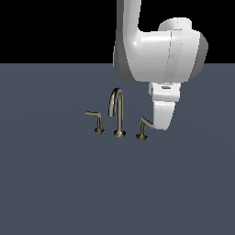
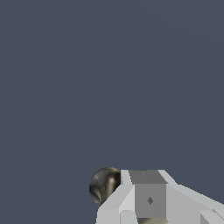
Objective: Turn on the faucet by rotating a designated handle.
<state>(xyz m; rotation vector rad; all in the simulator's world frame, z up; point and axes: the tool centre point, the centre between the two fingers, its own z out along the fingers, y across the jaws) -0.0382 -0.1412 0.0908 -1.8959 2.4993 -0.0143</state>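
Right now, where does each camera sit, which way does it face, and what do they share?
Exterior view: off the arm, raised above the floor, facing the faucet; shows the white arm with its gripper beside the handle.
Wrist view: on the wrist, looking along the gripper at bare grey floor; a round metal piece sits beside the fingers.
Shared: the gripper, and probably the handle; which faucet part the wrist view shows is unclear.

My arm (image 1: 156, 50) hangs down from above, and my gripper (image 1: 163, 120) points downward, its jaws' state hidden.
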